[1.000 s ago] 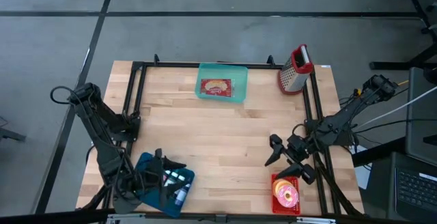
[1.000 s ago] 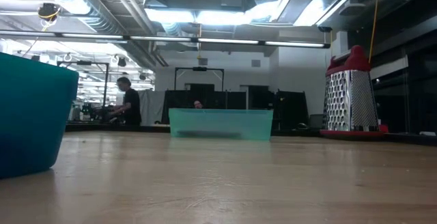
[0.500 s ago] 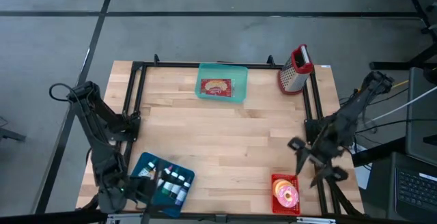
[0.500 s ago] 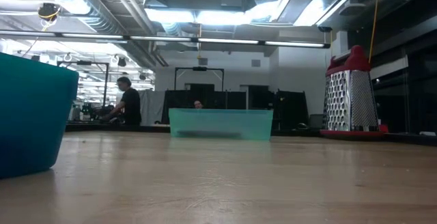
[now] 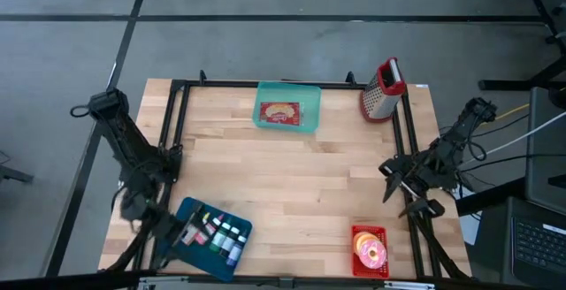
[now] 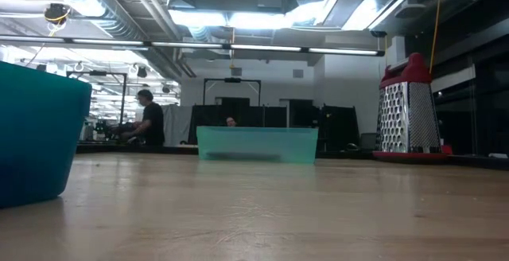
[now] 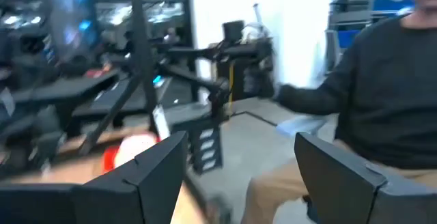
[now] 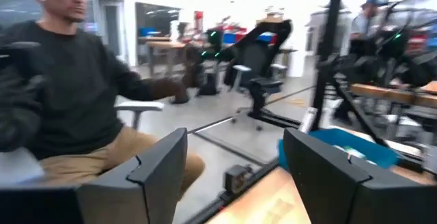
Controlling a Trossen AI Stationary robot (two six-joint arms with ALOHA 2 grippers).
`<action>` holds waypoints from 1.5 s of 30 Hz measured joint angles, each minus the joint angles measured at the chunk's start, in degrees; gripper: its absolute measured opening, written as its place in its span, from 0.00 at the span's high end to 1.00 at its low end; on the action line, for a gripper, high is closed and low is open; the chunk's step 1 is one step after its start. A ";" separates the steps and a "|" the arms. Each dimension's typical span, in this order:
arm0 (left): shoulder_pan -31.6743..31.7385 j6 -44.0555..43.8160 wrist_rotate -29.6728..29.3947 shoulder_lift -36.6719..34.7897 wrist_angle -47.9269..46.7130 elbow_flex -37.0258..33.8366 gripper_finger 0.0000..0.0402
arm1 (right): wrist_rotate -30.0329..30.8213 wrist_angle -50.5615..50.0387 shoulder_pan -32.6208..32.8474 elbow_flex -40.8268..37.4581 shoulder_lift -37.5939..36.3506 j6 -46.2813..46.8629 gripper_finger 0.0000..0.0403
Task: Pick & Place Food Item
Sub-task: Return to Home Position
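Seeing both arms retract over the last second. Had the left gripper point(image 7: 240, 142) directly over the dark blue bin point(image 5: 187, 210) a second ago. Now over its left part, off toward the near-left edge of the table point(image 5: 292, 175), fingers spread, holding nothing. Same on the other side: right gripper point(image 8: 233, 136) withdrawn from mid-table to the right edge, spread and empty. Leaves the bin only partly uncovered at near left, with the food coloring bottles point(image 5: 219, 233) lying in a row inside. Reads as placing done, homing under way. Nothing further to pick up.
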 joint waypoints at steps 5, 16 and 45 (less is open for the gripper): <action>0.88 -1.65 0.71 -0.69 15.12 -12.94 0.34 | 4.79 -1.98 -0.03 -6.52 -12.16 1.75 0.39; 1.11 -0.84 4.75 -14.27 22.79 -30.83 0.34 | 7.07 -12.60 0.00 -4.03 -20.64 -1.51 0.39; 1.22 -6.72 6.12 -58.49 -33.02 -32.09 0.34 | 15.78 -12.01 -0.04 -13.37 -20.65 4.66 0.39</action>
